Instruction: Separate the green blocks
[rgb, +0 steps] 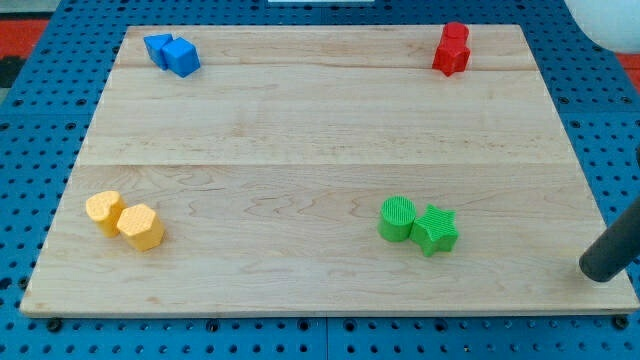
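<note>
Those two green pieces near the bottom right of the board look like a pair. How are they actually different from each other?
Shape: the green cylinder is round with a flat ribbed top, while the green star has points.
Place: the cylinder sits toward the view's left, the star toward the right, nearer my tip.
Shared: same green, similar size, pressed together on the wooden board. My tip touches neither.

My rod (612, 250) ran out of the view's right edge, so only its lower stretch showed; my tip (594, 272) sat at the board's right rim, and whether it touched the wood could not be told. Far above it, a white rounded object (605, 20) was cut off by the top right corner. Well to my tip's left, the green cylinder (397, 218) partly hid behind the green star (436, 230).
</note>
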